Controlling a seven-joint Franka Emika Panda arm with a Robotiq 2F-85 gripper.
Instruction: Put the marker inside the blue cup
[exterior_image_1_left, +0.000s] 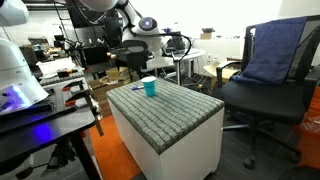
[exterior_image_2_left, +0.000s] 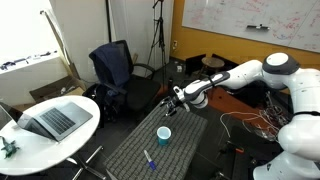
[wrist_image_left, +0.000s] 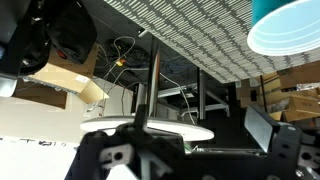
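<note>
The small teal-blue cup stands upright on the grey padded block; it shows in both exterior views. A blue marker lies on the pad a little apart from the cup, also seen beside it. My gripper hovers in the air above the block, close to the cup. In the wrist view, which is upside down, the cup is at the top right, and my gripper's fingers are spread apart with nothing between them. The marker is out of the wrist view.
A round white table with a laptop stands beside the block. A black office chair with blue cloth is near it. Desks, cables and tripod legs crowd the background. The block sits on a white box.
</note>
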